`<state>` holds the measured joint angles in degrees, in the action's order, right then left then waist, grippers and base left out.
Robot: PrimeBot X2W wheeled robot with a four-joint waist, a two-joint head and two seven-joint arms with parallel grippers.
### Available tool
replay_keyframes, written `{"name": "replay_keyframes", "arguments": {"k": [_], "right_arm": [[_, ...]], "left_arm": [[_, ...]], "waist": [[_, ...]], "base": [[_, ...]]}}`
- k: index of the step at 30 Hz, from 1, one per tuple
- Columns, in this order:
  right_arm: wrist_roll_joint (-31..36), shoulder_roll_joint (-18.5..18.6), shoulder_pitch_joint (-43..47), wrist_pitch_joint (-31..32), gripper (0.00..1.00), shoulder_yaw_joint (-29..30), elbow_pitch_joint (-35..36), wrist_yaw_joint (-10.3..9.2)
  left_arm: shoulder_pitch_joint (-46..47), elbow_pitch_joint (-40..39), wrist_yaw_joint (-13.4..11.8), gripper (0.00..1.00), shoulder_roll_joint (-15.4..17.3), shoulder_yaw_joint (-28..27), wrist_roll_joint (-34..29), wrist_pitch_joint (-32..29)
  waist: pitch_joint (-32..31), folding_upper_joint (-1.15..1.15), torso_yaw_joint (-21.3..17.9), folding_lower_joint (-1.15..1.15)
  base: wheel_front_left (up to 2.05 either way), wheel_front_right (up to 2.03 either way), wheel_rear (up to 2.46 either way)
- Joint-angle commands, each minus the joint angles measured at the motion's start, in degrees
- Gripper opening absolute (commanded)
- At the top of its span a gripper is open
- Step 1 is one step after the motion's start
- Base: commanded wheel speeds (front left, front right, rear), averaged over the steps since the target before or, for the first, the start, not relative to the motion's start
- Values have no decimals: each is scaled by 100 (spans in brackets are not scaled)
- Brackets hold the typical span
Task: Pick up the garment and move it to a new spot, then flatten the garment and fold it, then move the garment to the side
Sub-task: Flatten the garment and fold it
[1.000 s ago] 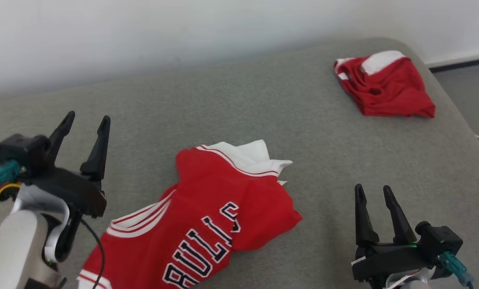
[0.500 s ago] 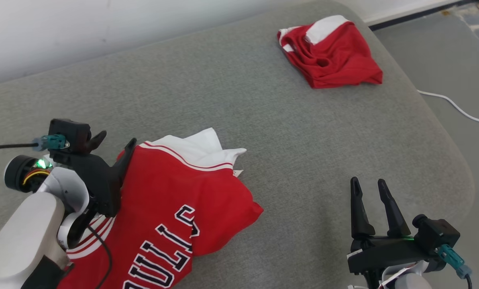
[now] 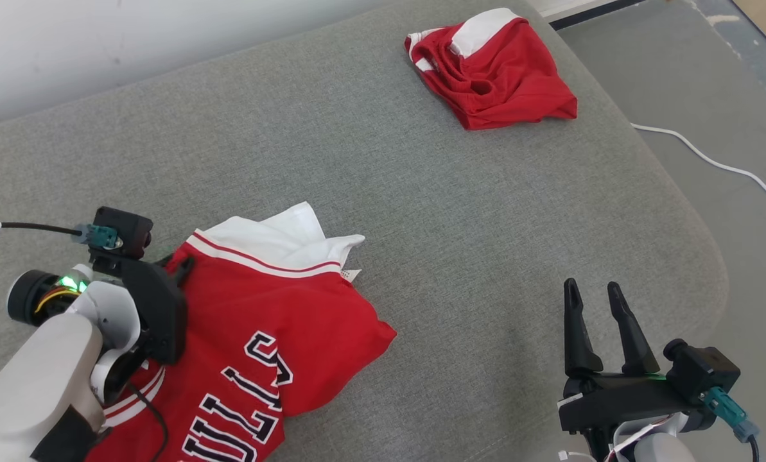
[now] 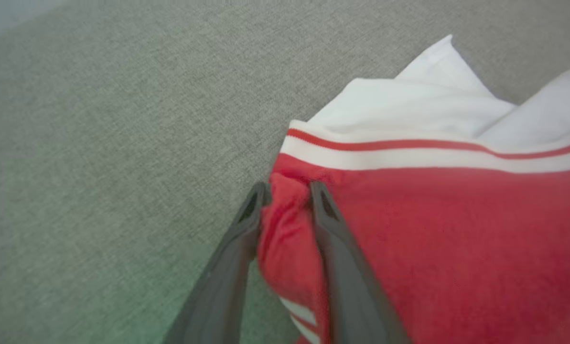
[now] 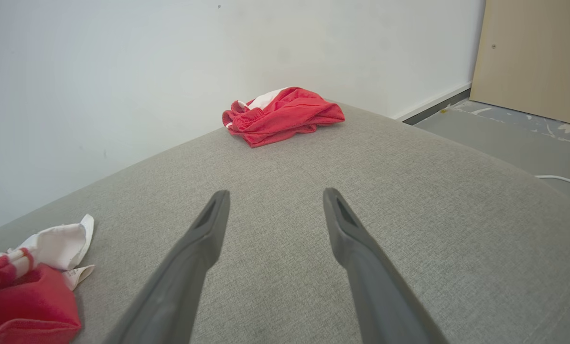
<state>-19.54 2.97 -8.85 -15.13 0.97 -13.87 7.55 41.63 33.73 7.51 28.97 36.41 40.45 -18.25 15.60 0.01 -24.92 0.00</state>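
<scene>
Step 1, the pick-up: the left gripper (image 4: 288, 192) pinches a fold of the jersey (image 3: 261, 301), which lies on the couch's (image 3: 453, 224) near-left part. The right gripper (image 3: 591, 285) hangs spread over the couch's near-right part. The next move calls for a slip-free lift.

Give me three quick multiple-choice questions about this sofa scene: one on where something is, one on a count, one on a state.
1. Where is the crumpled red garment?
A) far right corner of the grey cushion
B) on the floor
C) hanging on the wall

2. How many red garments lie on the cushion?
A) one
B) two
C) three

3. The right claw is:
A) open and empty
B) clamped on cloth
C) holding a cable

Answers: A, it sits at the cushion's far right corner; B, that garment plus the lettered jersey; A, its fingers stand apart over bare cushion.
</scene>
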Motion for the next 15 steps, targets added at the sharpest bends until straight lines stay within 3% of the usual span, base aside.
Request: {"name": "replay_keyframes", "arguments": {"k": [1, 7, 15], "right_arm": [[16, -19, -7, 1, 100, 41, 24, -14], [142, -18, 70, 1, 100, 176, 53, -14], [259, -18, -47, 1, 100, 241, 81, -14]], "left_arm": [[90, 69, -8, 0, -13, 30, -18, 141], [450, 45, -9, 0, -109, -101, 68, 795], [722, -89, -89, 0, 175, -481, 175, 1338]], "waist": [[-15, -1, 31, 0], [-100, -1, 344, 0], [-98, -1, 763, 0]], "base": [[0, 0, 0], [0, 0, 0], [0, 0, 0]]}}
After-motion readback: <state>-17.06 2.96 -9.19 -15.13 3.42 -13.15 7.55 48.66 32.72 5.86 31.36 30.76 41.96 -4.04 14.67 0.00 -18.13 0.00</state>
